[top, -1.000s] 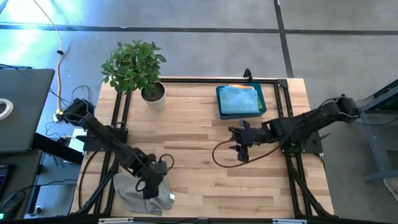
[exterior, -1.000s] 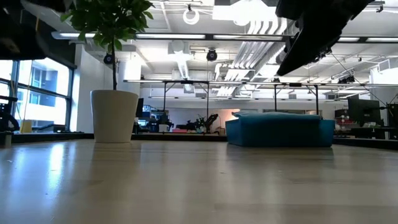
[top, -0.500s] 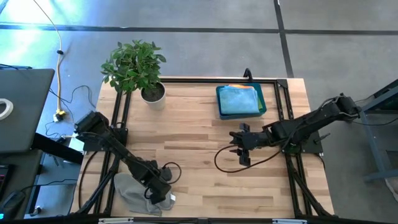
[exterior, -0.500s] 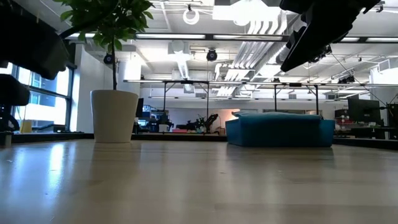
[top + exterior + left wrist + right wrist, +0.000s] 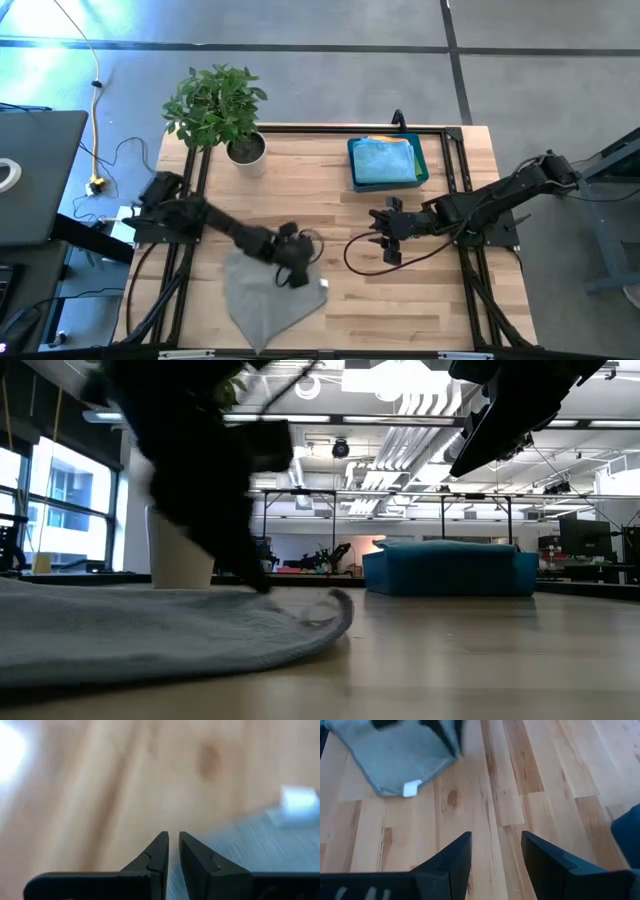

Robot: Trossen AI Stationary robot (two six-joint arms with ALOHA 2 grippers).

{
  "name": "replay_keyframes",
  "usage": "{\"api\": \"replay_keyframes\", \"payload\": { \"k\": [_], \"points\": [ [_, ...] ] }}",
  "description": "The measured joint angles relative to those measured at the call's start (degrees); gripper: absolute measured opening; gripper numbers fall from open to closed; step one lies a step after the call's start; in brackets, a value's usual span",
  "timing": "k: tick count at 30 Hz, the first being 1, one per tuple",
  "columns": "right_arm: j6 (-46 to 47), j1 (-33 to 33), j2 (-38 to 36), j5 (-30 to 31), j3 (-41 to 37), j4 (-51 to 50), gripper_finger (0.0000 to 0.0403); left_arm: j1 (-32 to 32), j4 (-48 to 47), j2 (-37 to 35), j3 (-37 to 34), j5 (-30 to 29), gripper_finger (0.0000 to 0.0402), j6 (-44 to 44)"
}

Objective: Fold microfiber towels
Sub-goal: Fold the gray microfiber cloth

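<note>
A grey towel [image 5: 262, 300] lies spread and rumpled near the counter's [image 5: 340, 310] front edge, left of centre, one corner bearing a small white tag [image 5: 322, 284]. The left gripper [image 5: 295, 277] sits low at that towel's far corner, its jaws nearly together, seemingly pinching the cloth. A blue bin [image 5: 386, 163] holding a light blue towel [image 5: 384, 160] stands by the back edge, right of centre; a potted plant [image 5: 222, 110] fills the back left corner. The right gripper [image 5: 381, 232] hovers mid-counter, jaws apart and empty, with bare wood between the arms.
</note>
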Motion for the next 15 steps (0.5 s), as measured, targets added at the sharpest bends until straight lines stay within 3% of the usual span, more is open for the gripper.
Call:
{"api": "replay_keyframes", "payload": {
  "k": [7,12,15],
  "points": [
    [0.42,0.00,0.00,0.00,0.00,1.38,0.0165,10.18,11.71,1.94,0.29,1.82,0.0037,9.89],
    [-1.73,0.12,1.33,1.00,0.00,10.34,0.0165,9.75,9.56,-3.19,3.83,4.48,0.0037,14.27],
    [-5.70,0.71,5.06,1.90,0.00,18.66,0.0165,7.00,3.46,-6.24,5.35,9.37,0.0037,9.80]
  ]
}}
